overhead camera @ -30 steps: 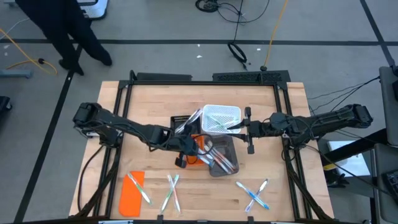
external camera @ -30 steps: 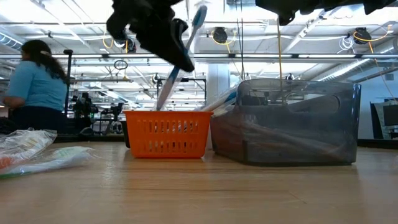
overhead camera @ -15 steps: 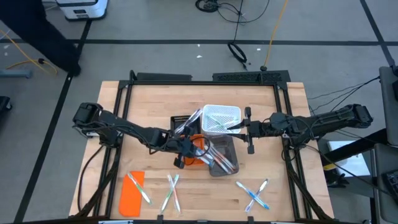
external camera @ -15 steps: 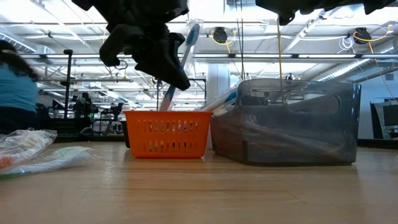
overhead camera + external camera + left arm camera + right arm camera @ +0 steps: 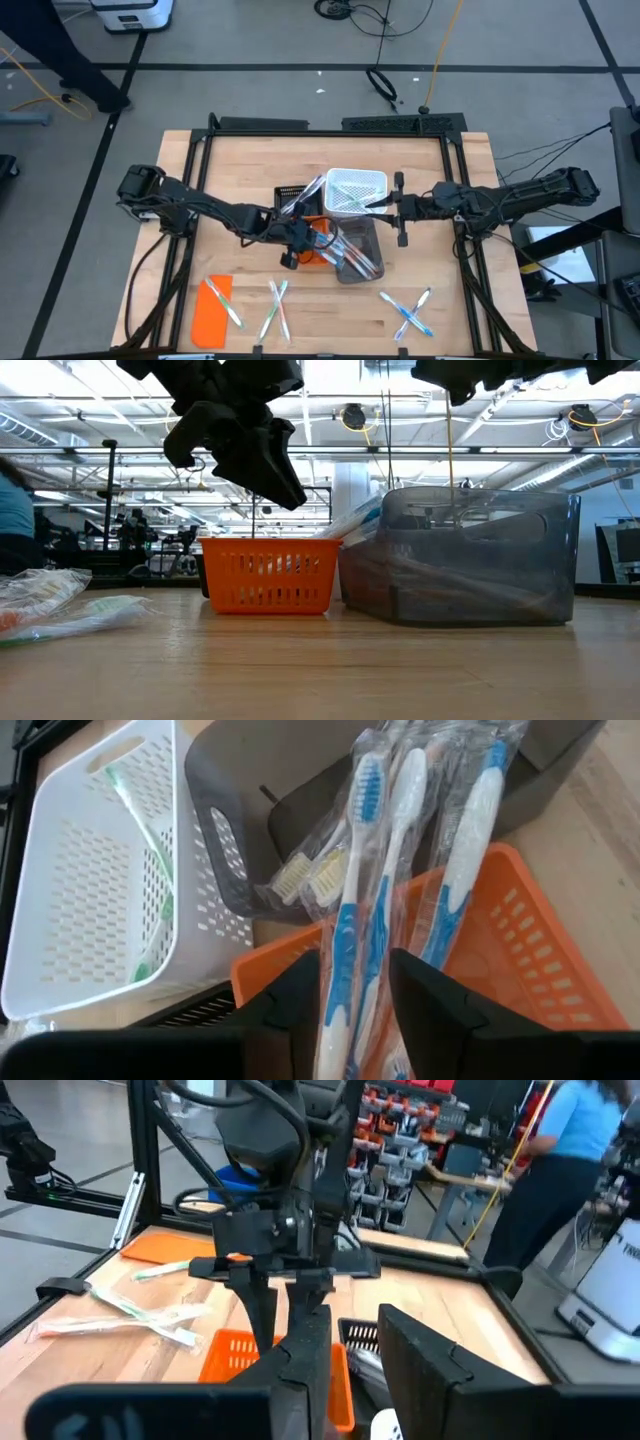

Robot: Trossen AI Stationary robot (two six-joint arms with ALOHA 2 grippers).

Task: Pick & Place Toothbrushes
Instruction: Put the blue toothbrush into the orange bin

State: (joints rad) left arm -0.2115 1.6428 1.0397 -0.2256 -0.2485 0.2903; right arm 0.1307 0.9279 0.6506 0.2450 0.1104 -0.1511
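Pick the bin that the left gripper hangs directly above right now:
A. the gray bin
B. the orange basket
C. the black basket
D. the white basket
B: in the low view the left gripper hangs over the orange basket, and its wrist view looks down on blue toothbrushes standing in that basket.

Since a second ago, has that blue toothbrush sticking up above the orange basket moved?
Yes. It has dropped from the left end effector down into the orange basket; in the low view it no longer stands above the rim.
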